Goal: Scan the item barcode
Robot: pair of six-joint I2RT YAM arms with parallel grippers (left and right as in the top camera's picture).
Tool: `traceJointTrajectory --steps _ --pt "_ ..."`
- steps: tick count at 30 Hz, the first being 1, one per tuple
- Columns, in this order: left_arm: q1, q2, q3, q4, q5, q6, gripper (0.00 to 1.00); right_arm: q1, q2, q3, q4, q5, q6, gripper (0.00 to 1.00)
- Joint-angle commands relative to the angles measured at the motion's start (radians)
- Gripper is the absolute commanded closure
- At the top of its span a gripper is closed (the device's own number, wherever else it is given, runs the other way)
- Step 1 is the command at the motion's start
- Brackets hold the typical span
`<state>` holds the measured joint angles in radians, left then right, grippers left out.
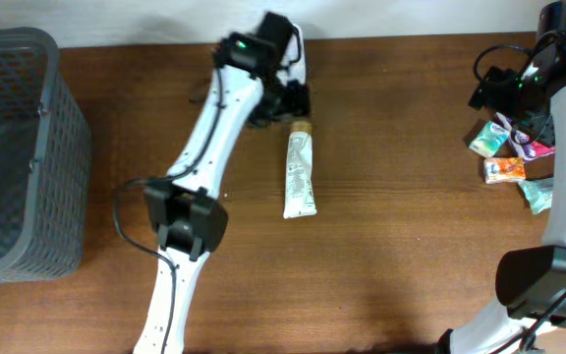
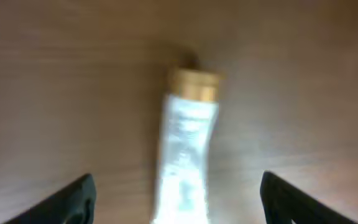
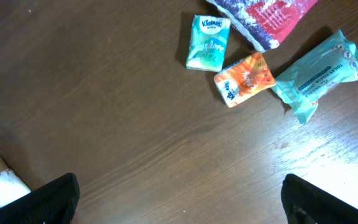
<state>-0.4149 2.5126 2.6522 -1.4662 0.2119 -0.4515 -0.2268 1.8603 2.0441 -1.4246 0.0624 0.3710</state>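
At the far left a grey mesh basket (image 1: 18,147) was seen standing on the wooden table (image 1: 401,256). Further right, the left gripper (image 1: 285,96) was held over the far side of the table with its jaws spread wide and nothing clasped. A white tube (image 1: 300,177) lay flat near the middle of the table, its tan cap (image 1: 301,126) pointed toward that gripper. In the left wrist view the fingertips (image 2: 79,199) were seen well apart on either side of the tube, neither touching it. The print on the tube was too blurred for any barcode to be made out. At the far right a cluster of small packets (image 1: 504,157) was found. Over the bare wood near them the right gripper (image 3: 179,199) was held fully open and empty. The step in hand was judged to be the left gripper's retreat after letting go of the tube. The next move was judged to call for the right gripper to be brought over and closed across the tube's body. The tube could then be lifted and its barcode turned toward a scanner, partly seen behind the left gripper in the overhead view.
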Motion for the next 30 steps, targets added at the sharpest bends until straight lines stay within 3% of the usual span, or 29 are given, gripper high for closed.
traceJointTrajectory --steps 1,11,13,15,16,18,22,25,30 --pt "0.132 -0.009 0.216 -0.217 -0.414 0.042 0.01 -0.003 0.001 0.003 0.000 -0.002 0.012 0.01" --pt "0.279 -0.009 0.210 -0.215 -0.418 0.086 0.01 -0.003 0.001 0.003 0.005 -0.009 0.015 0.01" --pt "0.280 -0.009 0.210 -0.215 -0.418 0.086 0.01 -0.003 0.001 0.003 0.107 -0.026 0.030 0.01" --pt "0.280 -0.009 0.210 -0.215 -0.418 0.086 0.01 -0.003 0.001 0.003 0.114 -0.146 0.031 0.01" --pt "0.280 -0.009 0.210 -0.215 -0.418 0.086 0.01 0.005 0.008 -0.004 0.102 -0.305 0.028 0.01" --pt "0.280 -0.009 0.210 -0.215 -0.418 0.086 0.01 0.059 0.018 -0.053 0.100 -0.433 -0.014 0.01" --pt "0.280 -0.009 0.210 -0.215 -0.418 0.086 0.01 0.240 0.063 -0.203 0.113 -0.392 -0.049 0.01" --pt "0.280 -0.009 0.210 -0.215 -0.418 0.086 0.01 0.383 0.077 -0.406 0.281 -0.459 -0.129 0.01" --pt "0.280 -0.009 0.210 -0.215 -0.418 0.086 0.01 0.505 0.077 -0.686 0.657 -0.689 -0.121 0.00"
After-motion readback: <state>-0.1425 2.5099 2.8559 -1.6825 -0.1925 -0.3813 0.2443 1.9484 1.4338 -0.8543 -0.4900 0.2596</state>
